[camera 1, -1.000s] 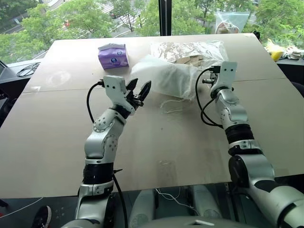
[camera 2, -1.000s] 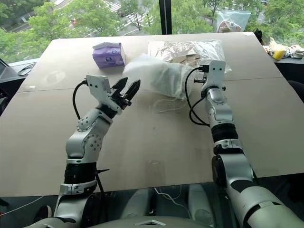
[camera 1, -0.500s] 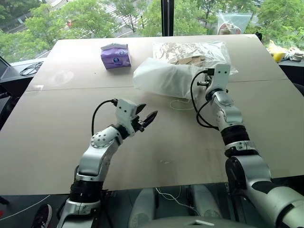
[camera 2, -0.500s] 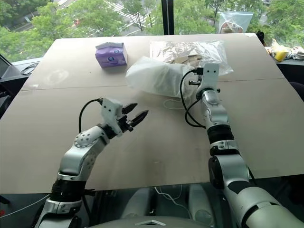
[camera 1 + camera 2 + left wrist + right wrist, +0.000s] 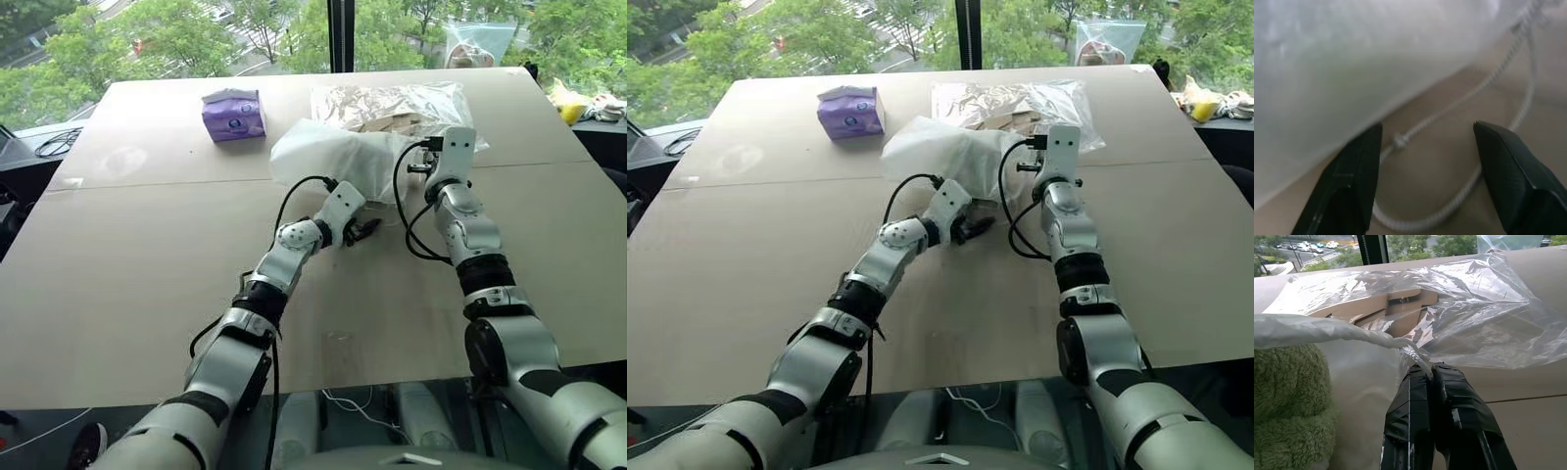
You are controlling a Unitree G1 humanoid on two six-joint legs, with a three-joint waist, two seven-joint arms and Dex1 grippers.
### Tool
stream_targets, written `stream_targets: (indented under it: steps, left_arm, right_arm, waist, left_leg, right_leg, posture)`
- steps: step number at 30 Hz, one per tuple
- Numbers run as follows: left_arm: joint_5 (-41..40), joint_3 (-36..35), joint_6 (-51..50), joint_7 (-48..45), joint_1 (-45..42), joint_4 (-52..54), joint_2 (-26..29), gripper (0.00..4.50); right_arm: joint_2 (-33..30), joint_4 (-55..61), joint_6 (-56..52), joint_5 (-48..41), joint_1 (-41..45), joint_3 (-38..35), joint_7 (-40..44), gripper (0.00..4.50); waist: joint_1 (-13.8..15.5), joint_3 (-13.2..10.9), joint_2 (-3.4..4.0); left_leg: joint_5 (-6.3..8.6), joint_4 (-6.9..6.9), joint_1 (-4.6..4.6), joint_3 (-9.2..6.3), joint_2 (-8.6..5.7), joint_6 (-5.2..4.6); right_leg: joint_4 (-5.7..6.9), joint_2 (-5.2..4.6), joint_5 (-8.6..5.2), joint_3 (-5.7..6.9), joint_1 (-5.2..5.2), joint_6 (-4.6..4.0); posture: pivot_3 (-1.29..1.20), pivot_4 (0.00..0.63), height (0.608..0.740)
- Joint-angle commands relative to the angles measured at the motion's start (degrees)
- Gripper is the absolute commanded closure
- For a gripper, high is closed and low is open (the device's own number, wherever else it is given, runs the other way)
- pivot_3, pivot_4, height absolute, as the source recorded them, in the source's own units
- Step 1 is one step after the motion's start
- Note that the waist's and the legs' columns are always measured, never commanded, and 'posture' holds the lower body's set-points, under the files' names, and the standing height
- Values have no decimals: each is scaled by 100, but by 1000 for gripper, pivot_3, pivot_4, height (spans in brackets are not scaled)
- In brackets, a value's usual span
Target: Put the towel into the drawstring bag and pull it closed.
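The white drawstring bag [image 5: 328, 157] lies on the table's far middle. The pale green towel [image 5: 1288, 406] shows inside it in the right wrist view. My right gripper [image 5: 1422, 369] is shut on the gathered rim and cord at the bag's mouth, on the bag's right side. My left gripper [image 5: 364, 231] is low over the table just in front of the bag. It is open, its fingers [image 5: 1359, 166] either side of the loose white cord [image 5: 1399, 141] that lies there, without touching it.
A clear plastic bag with wooden pieces [image 5: 392, 103] lies right behind the drawstring bag. A purple tissue pack [image 5: 233, 115] stands at the far left. The tan table [image 5: 118, 255] stretches bare to the left and front. Yellow items [image 5: 568, 103] sit off the far right corner.
My left arm has swung right and down, from above the bare table to the cord in front of the bag, its gripper still open. The right arm has kept still.
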State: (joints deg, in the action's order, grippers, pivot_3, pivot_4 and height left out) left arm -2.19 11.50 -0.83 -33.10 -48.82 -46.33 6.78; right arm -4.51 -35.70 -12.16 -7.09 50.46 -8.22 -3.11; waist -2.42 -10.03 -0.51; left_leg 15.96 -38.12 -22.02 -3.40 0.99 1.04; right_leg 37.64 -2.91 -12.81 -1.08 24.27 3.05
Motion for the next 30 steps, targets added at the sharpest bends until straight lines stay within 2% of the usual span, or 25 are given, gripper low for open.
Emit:
stream_targets:
  steps: [1, 6, 9, 10, 13, 19, 23, 26, 30]
  left_arm:
    - [13, -209, 264, 66, -484, -702, -179, 1488]
    - [146, -233, 285, -93, -858, -1261, -246, 1488]
    - [202, -313, 334, 15, -899, -1333, -204, 2724]
    - [220, -333, 389, 70, -881, -1311, -186, 3399]
    - [110, -515, 447, 184, -729, -1109, -173, 4427]
    - [76, -871, 860, 697, -36, 60, -22, 4427]
    - [361, -1233, 1559, 1556, 772, 1969, 411, 4427]
    - [495, -1696, 1375, 2182, 1115, 2903, 768, 4427]
    - [481, -2587, 758, 3262, 1360, 3520, 1040, 4427]
  right_arm:
    - [-54, 405, -19, 22, -73, -50, -87, 4500]
    - [-60, 598, -96, 20, -175, -68, -167, 4500]
    - [-66, 673, -128, 19, -221, -77, -186, 4500]
    - [-67, 688, -133, 19, -236, -80, -189, 4500]
    - [-59, 725, -138, 25, -287, -81, -198, 4500]
    - [-97, 740, -68, 127, -289, -17, -227, 4500]
    - [-342, 826, 316, 676, -254, 292, -381, 4500]
    - [-480, 775, 669, 1031, -196, 424, -622, 4500]
    - [-512, 620, 942, 1144, -102, 257, -1039, 4500]
  waist:
    - [-4, 0, 0]
    - [-18, 0, 0]
    - [-19, 0, 0]
    - [-18, 0, 0]
    - [-13, 0, -1]
    - [-17, -1, 0]
    - [-9, -1, 0]
    - [-3, -1, 0]
    - [-1, -1, 0]
  left_leg:
    - [0, -1, 0, 0, -1, 0]
    - [0, 2, 1, -2, -1, 0]
    - [0, 2, 2, -3, -1, 0]
    - [0, 2, 3, -3, -1, 0]
    - [0, 1, 2, -3, -1, 0]
    - [0, 2, 3, -4, 0, 1]
    - [-1, 2, -1, 2, 1, 2]
    - [-2, 0, -11, 5, 1, 4]
    - [-2, -4, -9, 8, 0, 4]
  right_leg:
    - [1, -1, 0, 0, 0, 0]
    - [2, 0, 0, 0, 0, 0]
    - [4, 0, 0, 0, 0, 0]
    - [5, 0, 0, 0, 0, 0]
    - [6, 0, 0, 0, 0, 0]
    - [7, 0, 0, 0, 1, 0]
    - [14, -2, 0, -10, 11, 0]
    - [26, -2, 1, -15, 31, -1]
    - [29, -2, 1, -18, 30, 0]
  posture:
    - [0, 150, 740]
    - [0, 150, 740]
    - [0, 150, 740]
    - [0, 150, 740]
    - [0, 150, 740]
    - [0, 150, 740]
    - [0, 150, 740]
    - [0, 150, 740]
    - [0, 150, 740]
